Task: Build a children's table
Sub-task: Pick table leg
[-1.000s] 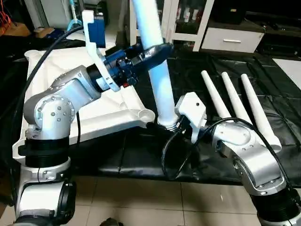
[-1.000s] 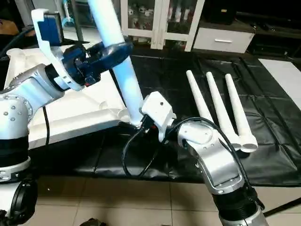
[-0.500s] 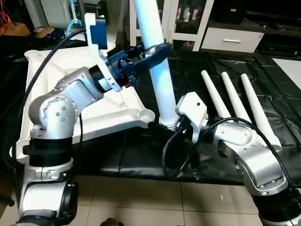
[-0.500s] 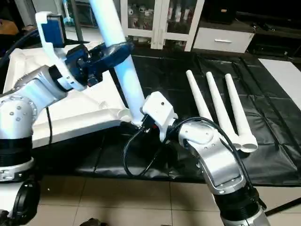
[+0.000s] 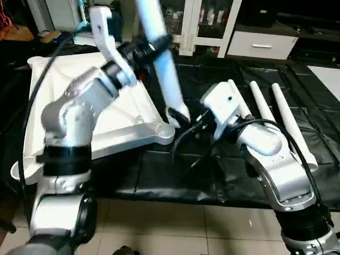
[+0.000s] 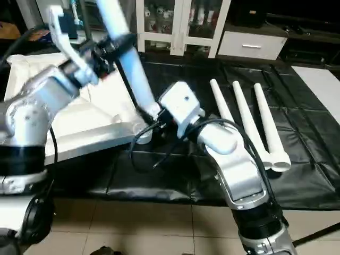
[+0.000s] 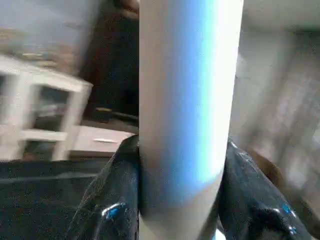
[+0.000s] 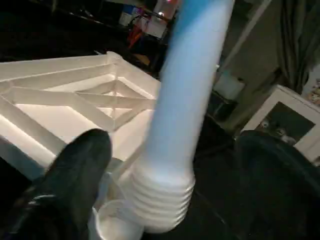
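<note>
Left gripper (image 7: 180, 200) clenched around smooth white tubular leg (image 5: 159, 58), held tilted above black mat (image 5: 223, 90). Ridged threaded end (image 8: 162, 200) just beside round corner socket (image 8: 117, 225) of white plastic top (image 5: 69, 101), ribbed underside up. Right gripper (image 8: 170, 175) released, black fingers (image 8: 75, 170) wide on both sides of thread. Three tapered legs (image 6: 249, 122) lie side by side on mat.

A low counter (image 5: 223, 85) spread with a wrinkled black sheet (image 6: 319, 127) carries everything; the white square table top (image 5: 114, 114) lies on it upside down, ribbed underside up, one corner socket (image 5: 166, 131) near the front edge; three white tapered legs (image 6: 249, 119) lie side by side on the sheet, well apart from the top; beige floor tiles (image 5: 175, 228) run below the counter's front.
</note>
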Tool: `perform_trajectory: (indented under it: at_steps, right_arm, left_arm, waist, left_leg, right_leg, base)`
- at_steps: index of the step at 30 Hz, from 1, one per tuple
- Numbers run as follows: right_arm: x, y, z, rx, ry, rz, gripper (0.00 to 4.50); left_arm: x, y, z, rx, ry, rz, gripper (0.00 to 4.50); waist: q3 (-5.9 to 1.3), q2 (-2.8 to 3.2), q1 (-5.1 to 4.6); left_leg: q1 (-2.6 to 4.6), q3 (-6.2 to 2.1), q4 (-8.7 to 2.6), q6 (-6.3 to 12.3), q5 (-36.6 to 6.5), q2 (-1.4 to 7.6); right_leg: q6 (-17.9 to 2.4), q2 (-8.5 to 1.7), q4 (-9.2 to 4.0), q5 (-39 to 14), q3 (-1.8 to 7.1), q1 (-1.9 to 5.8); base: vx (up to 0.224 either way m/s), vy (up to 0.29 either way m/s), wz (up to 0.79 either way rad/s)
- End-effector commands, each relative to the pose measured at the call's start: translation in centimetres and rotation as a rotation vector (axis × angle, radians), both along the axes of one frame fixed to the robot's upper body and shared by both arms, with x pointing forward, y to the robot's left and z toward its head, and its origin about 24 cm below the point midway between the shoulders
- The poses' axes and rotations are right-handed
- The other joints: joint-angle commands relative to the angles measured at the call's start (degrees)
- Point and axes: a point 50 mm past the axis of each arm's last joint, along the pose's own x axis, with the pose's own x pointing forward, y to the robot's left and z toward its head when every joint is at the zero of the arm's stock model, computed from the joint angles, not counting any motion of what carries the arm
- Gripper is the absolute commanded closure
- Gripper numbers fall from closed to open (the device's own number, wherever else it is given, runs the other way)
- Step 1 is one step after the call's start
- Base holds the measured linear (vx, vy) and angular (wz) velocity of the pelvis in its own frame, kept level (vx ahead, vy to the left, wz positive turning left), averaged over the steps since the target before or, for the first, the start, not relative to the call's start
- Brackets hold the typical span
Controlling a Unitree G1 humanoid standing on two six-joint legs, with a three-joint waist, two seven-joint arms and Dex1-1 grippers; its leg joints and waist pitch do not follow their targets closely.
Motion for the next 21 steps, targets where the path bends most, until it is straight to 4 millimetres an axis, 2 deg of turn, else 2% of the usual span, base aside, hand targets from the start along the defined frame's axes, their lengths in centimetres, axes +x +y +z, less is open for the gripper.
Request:
perform_trajectory:
  at_steps: [1, 5, 9, 11, 14, 19, 21]
  right_arm:
    - [-0.8, 0.9, -0.4, -0.018, 0.009, 0.055, 0.0]
    - [-1.8, 1.9, -1.5, -0.044, 0.034, 0.108, 0.0]
    - [-2.2, 2.0, -2.3, -0.064, 0.061, 0.124, 0.0]
    - [-2.2, 1.5, -3.9, -0.139, 0.127, 0.096, 0.0]
    - [-1.9, 0.9, -4.9, -0.191, 0.149, 0.043, 0.0]
    - [-1.5, -0.1, -5.7, -0.246, 0.171, -0.03, 0.0]
    - [-1.1, -0.3, -5.3, -0.228, 0.149, -0.053, 0.0]
  left_arm:
    - [0.2, 0.3, 1.1, -0.024, -0.021, 0.062, 2.72]
    - [0.3, 0.2, 1.3, -0.028, -0.012, 0.073, 2.73]
    - [0.5, 0.2, 1.5, -0.035, -0.012, 0.091, 2.73]
    - [0.6, 0.1, 1.9, -0.045, -0.012, 0.102, 2.73]
    - [0.5, 0.0, 2.1, -0.045, -0.009, 0.108, 2.73]
    - [0.8, 0.2, 1.9, -0.041, 0.045, 0.176, 2.73]
    - [0.9, 0.3, 2.0, -0.053, 0.07, 0.201, 2.73]
  waist:
    - [-4.53, 0.68, 0.03]
    - [-4.46, 0.71, 0.01]
    - [-4.25, 0.69, 0.09]
    - [-4.2, 0.69, 0.14]
    - [-4.25, 0.61, 0.14]
    - [-4.37, 0.56, 0.05]
    - [-4.37, 0.56, 0.02]
  left_leg:
    - [1.42, -0.81, -4.12, -2.75, -6.53, 1.87]
    - [1.43, -0.77, -4.17, -2.5, -6.57, 1.93]
    - [1.6, -0.72, -4.32, -2.92, -8.88, 1.99]
    - [1.67, -0.77, -4.38, -3.39, -9.49, 2.01]
    - [1.43, -0.82, -4.31, -3.63, -8.89, 1.92]
    - [1.35, -0.81, -4.11, -3.01, -7.06, 1.86]
    - [1.39, -0.75, -4.05, -2.92, -7.37, 1.84]
  right_leg:
    - [-11.76, -3.35, -3.5, 3.47, 1.87, 2.56]
    - [-12.31, -3.29, -3.51, 3.6, 1.8, 2.43]
    - [-11.99, -3.33, -3.87, 0.05, 1.88, 2.18]
    - [-11.53, -3.3, -4.01, -1.19, 1.9, 2.11]
    - [-11.39, -3.47, -3.94, -0.68, 1.95, 2.27]
    - [-12.0, -3.32, -3.67, 2.24, 1.89, 2.42]
    - [-12.19, -3.36, -3.7, 1.99, 1.9, 2.41]
  base:
    - [0.0, 0.0, 0.0]
    - [0.0, 0.0, 0.0]
    - [0.0, 0.0, 0.0]
    - [0.0, 0.0, 0.0]
    - [0.0, 0.0, 0.0]
    - [0.0, 0.0, 0.0]
    - [0.0, 0.0, 0.0]
